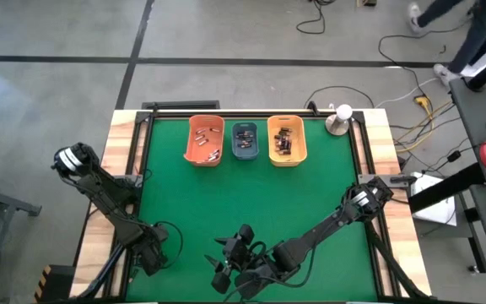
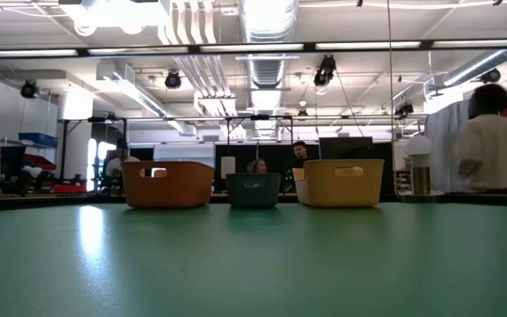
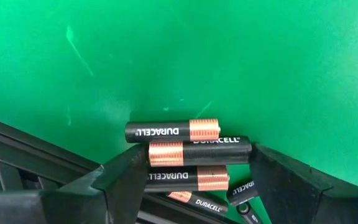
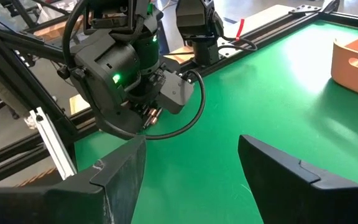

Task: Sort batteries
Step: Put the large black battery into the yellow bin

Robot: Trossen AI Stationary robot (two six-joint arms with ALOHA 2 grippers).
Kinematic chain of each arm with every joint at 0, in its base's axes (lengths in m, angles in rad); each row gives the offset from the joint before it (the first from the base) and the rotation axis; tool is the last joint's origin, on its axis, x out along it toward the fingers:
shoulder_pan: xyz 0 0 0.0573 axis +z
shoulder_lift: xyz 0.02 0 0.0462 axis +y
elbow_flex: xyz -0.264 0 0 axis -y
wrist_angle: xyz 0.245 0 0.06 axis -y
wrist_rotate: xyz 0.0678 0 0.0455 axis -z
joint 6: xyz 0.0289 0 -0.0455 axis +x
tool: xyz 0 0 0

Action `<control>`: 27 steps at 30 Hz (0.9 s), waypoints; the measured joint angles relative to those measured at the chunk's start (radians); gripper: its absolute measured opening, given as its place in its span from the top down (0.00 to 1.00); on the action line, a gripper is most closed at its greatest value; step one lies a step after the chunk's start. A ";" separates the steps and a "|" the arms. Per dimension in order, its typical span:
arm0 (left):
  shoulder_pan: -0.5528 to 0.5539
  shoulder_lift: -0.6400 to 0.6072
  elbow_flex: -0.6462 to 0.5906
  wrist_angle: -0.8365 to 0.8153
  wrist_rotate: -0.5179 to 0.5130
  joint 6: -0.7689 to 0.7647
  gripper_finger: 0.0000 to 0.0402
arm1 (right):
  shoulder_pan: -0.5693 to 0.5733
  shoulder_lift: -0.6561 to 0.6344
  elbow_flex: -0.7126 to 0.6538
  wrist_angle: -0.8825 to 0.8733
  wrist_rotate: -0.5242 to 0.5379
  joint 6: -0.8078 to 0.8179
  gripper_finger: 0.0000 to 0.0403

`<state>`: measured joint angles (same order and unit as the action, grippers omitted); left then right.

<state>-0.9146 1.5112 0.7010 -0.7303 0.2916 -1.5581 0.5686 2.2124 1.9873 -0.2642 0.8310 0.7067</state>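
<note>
Open-plan lab: ceiling ducts (image 2: 267, 22), floor cables (image 1: 412, 80).

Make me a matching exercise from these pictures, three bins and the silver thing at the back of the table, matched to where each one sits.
Things:
1. orange bin
2. blue-grey bin
3. yellow-orange bin
4. silvery round-topped object

Places, as the high view shows them:
A. middle of the row of three
B. alone near the table's far right corner
C. left end of the row
D. right end of the row

Pairs: 1-C, 2-A, 3-D, 4-B
</note>
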 joint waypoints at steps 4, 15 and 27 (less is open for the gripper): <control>0.000 0.000 0.000 0.000 -0.007 -0.003 0.36 | 0.000 0.000 0.000 0.000 0.000 0.000 0.37; 0.000 -0.001 0.001 -0.002 -0.014 -0.004 0.46 | 0.000 0.000 0.000 0.000 0.000 0.000 0.40; 0.003 -0.003 0.076 -0.025 -0.084 0.036 0.47 | 0.000 0.000 0.000 0.000 -0.001 0.000 0.37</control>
<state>-0.9119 1.5085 0.7767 -0.7555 0.2077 -1.5225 0.5686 2.2124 1.9873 -0.2638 0.8303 0.7067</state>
